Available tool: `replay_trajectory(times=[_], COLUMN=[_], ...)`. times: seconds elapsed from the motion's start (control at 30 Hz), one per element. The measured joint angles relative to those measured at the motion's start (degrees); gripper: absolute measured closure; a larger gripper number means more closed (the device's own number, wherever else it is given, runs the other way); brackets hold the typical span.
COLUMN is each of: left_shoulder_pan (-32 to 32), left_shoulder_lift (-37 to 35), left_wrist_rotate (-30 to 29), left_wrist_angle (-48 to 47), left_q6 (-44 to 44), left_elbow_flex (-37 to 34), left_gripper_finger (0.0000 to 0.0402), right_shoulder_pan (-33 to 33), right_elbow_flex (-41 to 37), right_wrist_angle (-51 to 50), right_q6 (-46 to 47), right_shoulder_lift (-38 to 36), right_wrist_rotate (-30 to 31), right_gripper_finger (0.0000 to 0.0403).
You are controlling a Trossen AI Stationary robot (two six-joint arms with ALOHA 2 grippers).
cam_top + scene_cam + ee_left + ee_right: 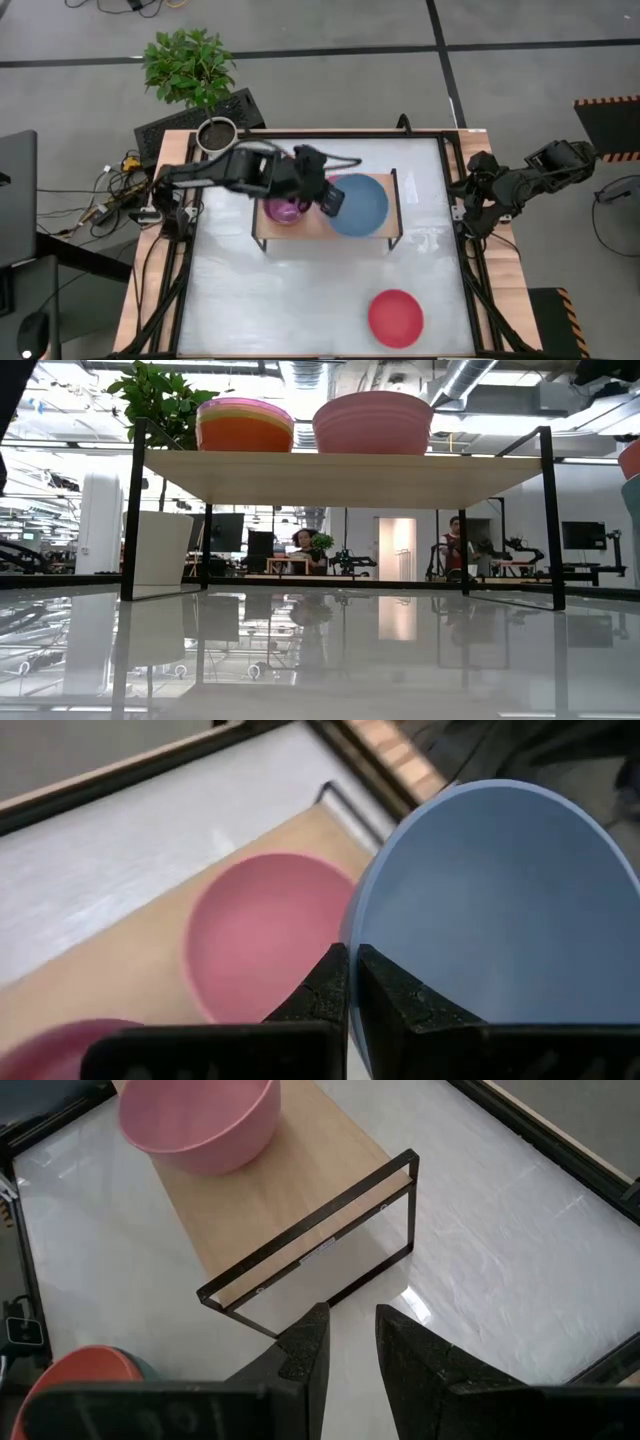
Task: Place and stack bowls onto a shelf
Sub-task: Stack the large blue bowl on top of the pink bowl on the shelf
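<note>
My left gripper (328, 197) hovers over the shelf (300, 230), shut on a large blue bowl (360, 203). In the left wrist view the blue bowl (490, 910) hangs over a pink bowl (265, 935) that sits on the wooden top board (130, 970). In the low view the pink bowl (372, 422) and a stack of bowls (245, 425) stand side by side on the shelf (340, 478); from above the stack (283, 210) shows purple. A red bowl (396, 317) rests on the table near its near edge. My right gripper (465, 210) waits open at the table's right edge. My left gripper (352, 970) pinches the blue bowl's rim (352, 935), one finger (400, 1005) inside the bowl and the other (320, 995) outside. The bowl is lifted clear and tilted, its hollow turned toward the wrist camera, above the pink bowl on the shelf.
A white plant pot (216, 133) stands at the table's far left corner. The right wrist view shows my right gripper (350, 1330) facing the shelf's black end frame (320, 1245), with the red bowl (80, 1375) to one side. Bare white table (290, 300) lies in front of the shelf.
</note>
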Motion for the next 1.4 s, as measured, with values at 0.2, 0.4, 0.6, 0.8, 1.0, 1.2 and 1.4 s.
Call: replay_trajectory(times=[0.2,0.4,0.6,0.8,1.0,1.2,1.4], left_shoulder_pan=[6.04,10.28,13.46,15.23,16.43,16.85,16.86], left_shoulder_lift=[0.42,0.68,0.68,2.46,3.09,4.26,4.8], left_wrist_rotate=[6.49,12.72,14.29,17.09,18.63,20.0,21.06], left_wrist_angle=[-4.45,-3.65,-4.48,-4.2,-3.65,-4.73,-5.09], left_q6=[4.16,9.59,11.86,13.75,14.43,14.62,14.14], left_elbow_flex=[0.01,0.0,-0.04,-0.08,-0.96,-1.15,-2.71], left_gripper_finger=[0.0401,0.0401,0.0401,0.0401,0.0401,0.0401,0.0401], right_shoulder_pan=[0.0,0.0,0.02,0.01,0.01,0.0,0.01], right_elbow_flex=[0.0,0.0,0.0,0.0,0.0,0.0,0.0], right_wrist_angle=[-0.61,-1.71,-1.73,-1.73,-1.71,-1.73,-1.73], right_q6=[-0.13,0.02,-0.09,-1.3,-1.38,-1.47,-1.7], right_shoulder_lift=[0.0,-0.02,-0.02,-0.02,0.0,0.0,-0.02], right_wrist_rotate=[0.0,0.0,0.0,0.0,0.0,0.0,0.0], right_gripper_finger=[0.029,0.029,0.029,0.029,0.029,0.029,0.029])
